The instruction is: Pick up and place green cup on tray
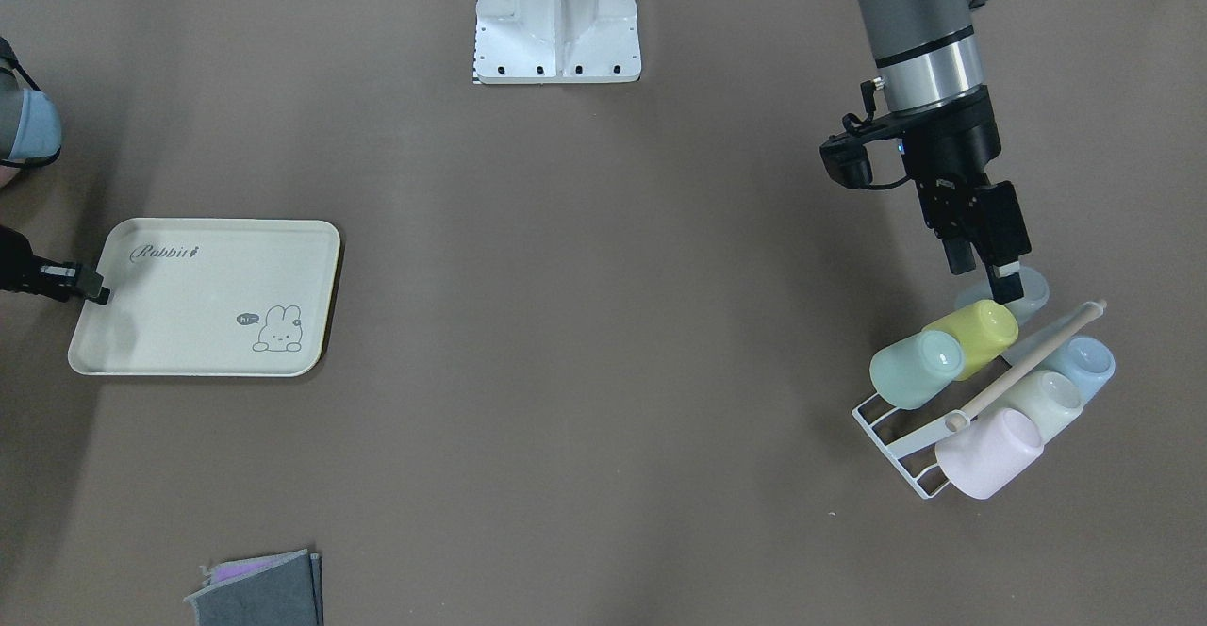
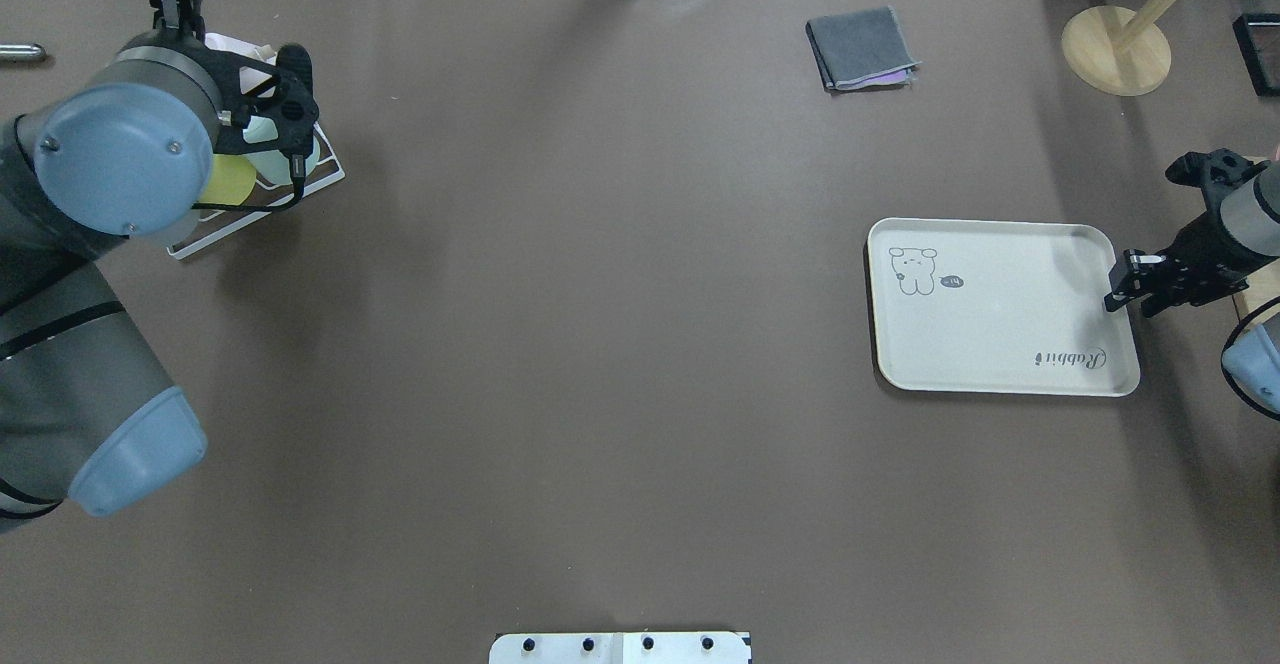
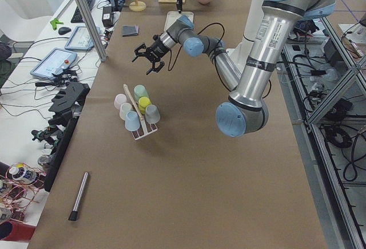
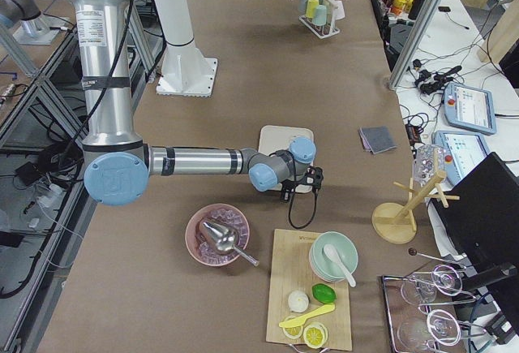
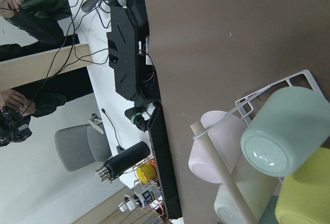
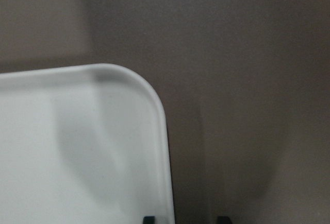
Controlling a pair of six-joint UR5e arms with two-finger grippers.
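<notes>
The green cup stands upside down at the end of a white wire rack, beside a yellow-green cup. It also shows large in the left wrist view. My left gripper is open and empty. It hangs well above the rack's robot-side end, over a grey-blue cup, apart from the green cup. The cream tray lies far across the table. My right gripper is open, its jaws either side of the tray's corner rim.
The rack also holds pink, off-white and pale blue cups under a wooden rod. A folded grey cloth lies near the operators' edge. A wooden stand is at the far right.
</notes>
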